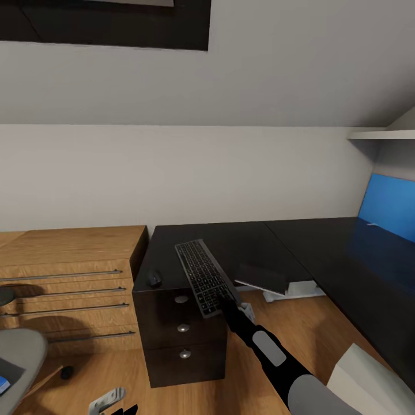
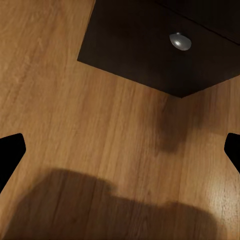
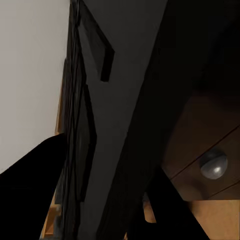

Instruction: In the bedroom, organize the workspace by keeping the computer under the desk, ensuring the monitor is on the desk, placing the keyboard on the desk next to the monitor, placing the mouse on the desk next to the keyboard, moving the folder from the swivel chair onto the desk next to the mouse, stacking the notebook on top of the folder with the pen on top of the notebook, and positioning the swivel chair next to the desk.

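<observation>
The keyboard (image 1: pixel 200 275) is held up lengthwise above the black drawer unit (image 1: pixel 183 328), with its near end past the front edge. My right gripper (image 1: pixel 225 302) is shut on that near end. In the right wrist view the keyboard (image 3: pixel 75 130) runs edge-on between my gripper's (image 3: pixel 95 210) dark fingers. The mouse (image 1: pixel 154 278) sits left of the keyboard on the unit's top. The dark notebook (image 1: pixel 262 276) rests at that top's right edge. The desk (image 1: pixel 346 259) with its blue panel (image 1: pixel 392 207) stretches to the right. At the lower left are the swivel chair's grey seat (image 1: pixel 20 354) and a corner of the blue folder (image 1: pixel 3 383). My left gripper (image 1: pixel 112 400) hangs open over the floor.
A low light-wood drawer chest (image 1: pixel 69 271) stands left of the black unit. The desk's white foot (image 1: pixel 291 288) lies on the wood floor behind my right arm. A pale box shape (image 1: pixel 360 374) fills the lower right corner. A drawer knob (image 2: pixel 180 41) shows in the left wrist view.
</observation>
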Controlling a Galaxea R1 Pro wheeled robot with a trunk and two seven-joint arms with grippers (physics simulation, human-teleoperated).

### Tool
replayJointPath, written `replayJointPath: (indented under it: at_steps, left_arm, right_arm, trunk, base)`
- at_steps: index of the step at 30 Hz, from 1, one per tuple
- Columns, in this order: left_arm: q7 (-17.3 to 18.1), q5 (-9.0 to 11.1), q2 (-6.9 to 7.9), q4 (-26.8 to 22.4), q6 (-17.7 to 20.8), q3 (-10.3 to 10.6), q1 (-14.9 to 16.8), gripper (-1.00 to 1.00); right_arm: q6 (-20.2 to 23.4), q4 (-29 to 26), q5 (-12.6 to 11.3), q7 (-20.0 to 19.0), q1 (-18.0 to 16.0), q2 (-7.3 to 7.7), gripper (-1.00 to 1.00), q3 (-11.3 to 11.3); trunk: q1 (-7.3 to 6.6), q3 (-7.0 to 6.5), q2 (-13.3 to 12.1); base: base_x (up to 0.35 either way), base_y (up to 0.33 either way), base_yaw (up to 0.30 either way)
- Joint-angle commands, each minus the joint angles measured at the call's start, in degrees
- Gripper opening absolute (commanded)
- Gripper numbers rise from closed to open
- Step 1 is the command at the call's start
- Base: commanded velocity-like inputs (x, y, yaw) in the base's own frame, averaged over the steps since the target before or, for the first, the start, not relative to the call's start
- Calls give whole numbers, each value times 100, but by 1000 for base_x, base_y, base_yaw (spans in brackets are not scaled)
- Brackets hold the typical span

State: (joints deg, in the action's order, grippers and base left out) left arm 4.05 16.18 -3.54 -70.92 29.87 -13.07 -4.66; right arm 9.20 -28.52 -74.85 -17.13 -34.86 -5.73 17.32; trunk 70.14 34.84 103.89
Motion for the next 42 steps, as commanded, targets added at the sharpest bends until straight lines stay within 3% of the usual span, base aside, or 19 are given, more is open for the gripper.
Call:
replayJointPath:
  at_steps: [1,4,12,26,33,35,38,39,42]
  left_arm:
    - [25,17,-6,-10,36,-20,0,100]
    - [25,17,-6,-10,36,-20,0,100]
    - [21,12,-6,-9,28,-13,0,100]
    - [16,11,-6,7,31,-1,0,100]
    - [9,9,-13,8,28,15,0,100]
    - [8,10,-14,8,28,15,0,100]
    - [8,9,-13,8,27,15,0,100]
    - [8,8,-10,9,27,15,0,100]
    - [8,8,-8,8,27,15,0,100]
  right_arm:
    - [11,14,-39,-6,-3,1,-100,27]
    - [11,12,-39,-8,-3,2,-100,26]
    - [11,-93,-46,-85,-3,10,-100,22]
    - [11,-1662,-50,-73,406,44,-100,8]
    - [-1,-2779,-64,435,873,87,-100,-6]
    - [-7,-3365,-68,753,1184,122,-100,-13]
    - [29,-3841,-91,1230,1345,184,-100,-13]
    - [46,-4072,-158,1493,1392,232,-100,-7]
    - [58,-4359,-385,1734,1493,272,-100,-2]
  trunk:
    - [0,5,2]
    - [0,5,2]
    - [-176,-138,-318]
    - [-483,-390,-880]
    - [-637,-515,-1161]
    - [-681,-551,-1241]
    - [-747,-605,-1361]
    - [-769,-623,-1401]
    - [-835,-677,-1522]
  base:
    - [0,0,0]
    - [0,0,0]
    - [0,0,0]
    - [-6,-2,0]
    - [-243,-122,0]
    - [-289,-147,0]
    - [-293,-148,0]
    - [-294,-149,0]
    - [-295,-147,0]
